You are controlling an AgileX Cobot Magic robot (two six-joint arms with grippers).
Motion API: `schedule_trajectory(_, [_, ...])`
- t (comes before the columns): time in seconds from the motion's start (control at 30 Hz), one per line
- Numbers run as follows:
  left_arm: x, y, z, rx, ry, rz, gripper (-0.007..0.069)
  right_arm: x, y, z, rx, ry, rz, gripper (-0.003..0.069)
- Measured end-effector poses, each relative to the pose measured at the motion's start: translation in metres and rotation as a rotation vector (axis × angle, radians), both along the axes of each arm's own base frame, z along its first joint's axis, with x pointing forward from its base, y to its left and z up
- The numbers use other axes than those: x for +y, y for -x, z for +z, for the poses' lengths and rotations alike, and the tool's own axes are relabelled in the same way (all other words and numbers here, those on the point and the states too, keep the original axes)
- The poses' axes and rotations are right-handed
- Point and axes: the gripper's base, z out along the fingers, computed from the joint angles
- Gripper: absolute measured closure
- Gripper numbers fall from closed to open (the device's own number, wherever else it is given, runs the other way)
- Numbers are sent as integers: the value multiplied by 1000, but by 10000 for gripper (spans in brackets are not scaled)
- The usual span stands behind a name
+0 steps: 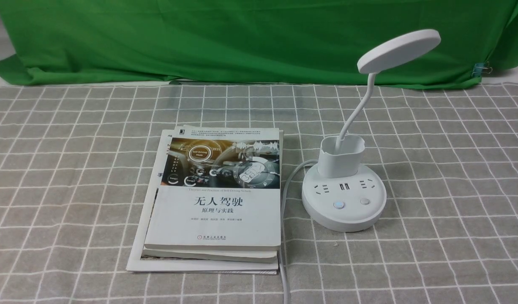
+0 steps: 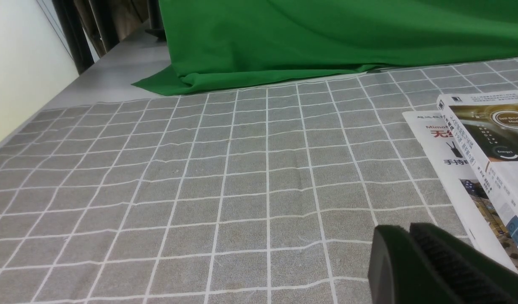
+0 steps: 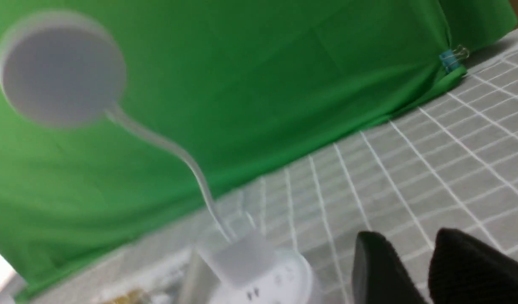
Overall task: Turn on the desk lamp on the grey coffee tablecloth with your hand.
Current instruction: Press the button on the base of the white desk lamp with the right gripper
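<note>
The white desk lamp (image 1: 344,198) stands on the grey coffee tablecloth (image 1: 453,177), right of centre. Its disc head (image 1: 398,50) is unlit, and two buttons (image 1: 339,205) sit on the front of its round base. No arm shows in the front view. The lamp appears blurred in the right wrist view (image 3: 250,261). My right gripper (image 3: 407,240) hangs above the cloth beside the lamp's base, jaws a little apart and empty. My left gripper (image 2: 404,230) is shut and empty, low over the cloth (image 2: 242,177) next to the books.
A stack of books (image 1: 214,198) lies left of the lamp, also showing in the left wrist view (image 2: 487,169). The lamp's white cord (image 1: 284,202) runs between books and base toward the front edge. A green backdrop cloth (image 1: 242,38) hangs behind, held by a blue clip (image 1: 479,68).
</note>
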Motion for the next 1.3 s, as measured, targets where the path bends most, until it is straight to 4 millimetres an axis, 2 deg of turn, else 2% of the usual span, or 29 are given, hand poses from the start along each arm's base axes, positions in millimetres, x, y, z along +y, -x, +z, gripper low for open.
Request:
schedule_trajectory(0.33, [0,0,0,0,0,0,606,-2,1,10,-115,25,-23,437])
schedule_trajectory(0.43, [0,0,0,0,0,0,606,0,0,17,-70,90,-3,514])
schedule_trajectory(0.47, [0,0,0,0,0,0,606,0,0,19,-61,91,1,514])
schedule_trajectory(0.53, [0,0,0,0,0,0,606,5,-6,48,33,236,58,596])
schedule_trajectory(0.57, [0,0,0,0,1,0,606,6,-7,51,41,248,63,600])
schedule_trajectory(0.6, [0,0,0,0,1,0,606,10,-18,71,138,352,120,622])
schedule_trajectory(0.7, [0,0,0,0,1,0,606,20,-44,104,321,502,224,627])
schedule_trajectory(0.8, [0,0,0,0,1,0,606,28,-78,113,530,596,319,627])
schedule_trajectory(0.87, [0,0,0,0,1,0,606,34,-109,111,664,632,379,627])
schedule_trajectory(0.9, [0,0,0,0,1,0,606,35,-112,110,670,634,383,627])
schedule_trajectory(0.93, [0,0,0,0,1,0,606,44,-135,102,731,649,422,627])
schedule_trajectory(1.03, [0,0,0,0,1,0,606,64,-166,86,780,680,491,627])
schedule_trajectory(1.2, [0,0,0,0,1,0,606,94,-199,52,874,731,593,627])
schedule_trajectory(1.3, [0,0,0,0,1,0,606,104,-218,34,927,740,615,627])
